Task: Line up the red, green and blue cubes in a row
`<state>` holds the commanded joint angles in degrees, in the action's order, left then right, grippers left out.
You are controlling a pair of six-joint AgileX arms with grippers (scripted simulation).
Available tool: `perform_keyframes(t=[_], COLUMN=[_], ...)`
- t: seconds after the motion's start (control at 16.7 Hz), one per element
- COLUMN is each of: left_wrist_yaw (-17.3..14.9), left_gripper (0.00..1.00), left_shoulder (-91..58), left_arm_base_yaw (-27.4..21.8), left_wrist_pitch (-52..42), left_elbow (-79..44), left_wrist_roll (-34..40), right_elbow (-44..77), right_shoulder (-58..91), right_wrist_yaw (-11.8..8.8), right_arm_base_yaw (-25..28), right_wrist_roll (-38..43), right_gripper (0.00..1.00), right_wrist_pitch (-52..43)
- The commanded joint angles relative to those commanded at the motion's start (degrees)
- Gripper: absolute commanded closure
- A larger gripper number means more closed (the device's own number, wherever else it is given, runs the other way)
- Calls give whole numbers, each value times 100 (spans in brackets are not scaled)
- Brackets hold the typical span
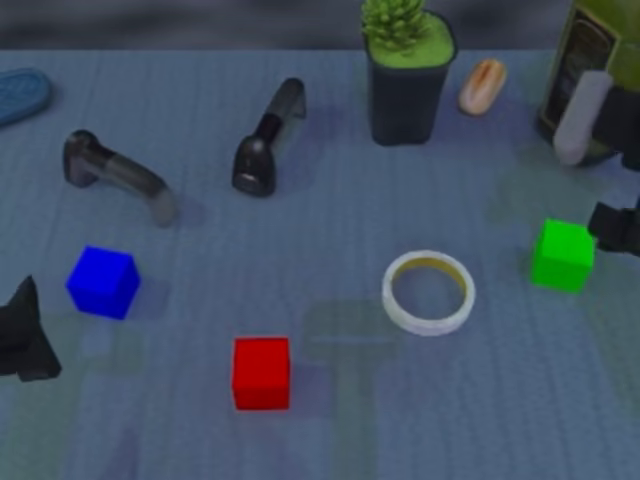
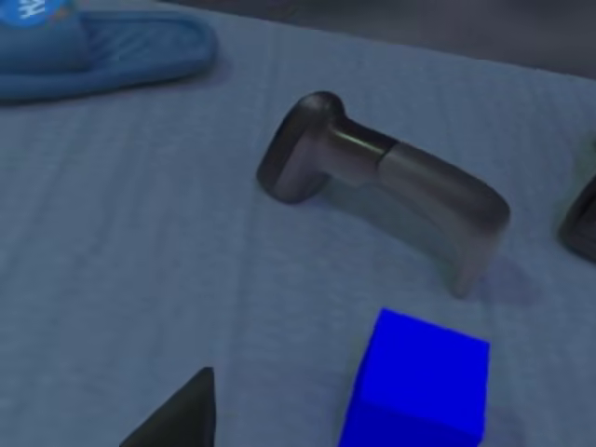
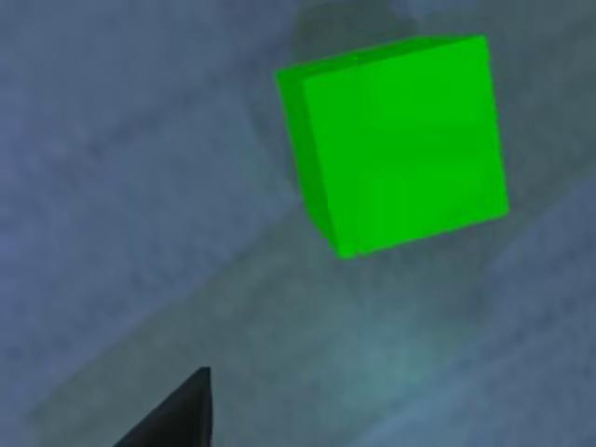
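Green cube [image 3: 400, 140] sits just beyond my right tool [image 1: 615, 228], grip state unclear; all three cubes scattered, nothing aligned yet.

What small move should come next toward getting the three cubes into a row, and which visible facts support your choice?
Probably lower the right pincer over the green cube to grasp it. That cube sits far at the table's right, apart from the red cube and blue cube, with the white tape ring between. The right pincer is already beside it; the left pincer waits near the blue cube.

Overhead view; two close wrist views
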<state>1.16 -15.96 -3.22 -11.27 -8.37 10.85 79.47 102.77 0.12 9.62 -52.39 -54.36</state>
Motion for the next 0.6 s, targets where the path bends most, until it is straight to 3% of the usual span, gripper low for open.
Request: perform_keyframes(t=[0.3, 0.6], left_wrist_yaw=[-94, -116], left_gripper=[0, 0], left_shoulder=[1275, 1596], left_arm_base_yaw=[376, 437], left_wrist_pitch=[913, 1127], left_elbow=[720, 837], left_wrist_roll=[-872, -1085], right_elbow=[1351, 1656], right_shoulder=[1615, 1928], right_wrist_yaw=[2, 2], right_arm_base_yaw=[149, 181], right_wrist_roll=[-837, -1019], right_gripper=[0, 0], right_wrist_pitch=[-799, -963])
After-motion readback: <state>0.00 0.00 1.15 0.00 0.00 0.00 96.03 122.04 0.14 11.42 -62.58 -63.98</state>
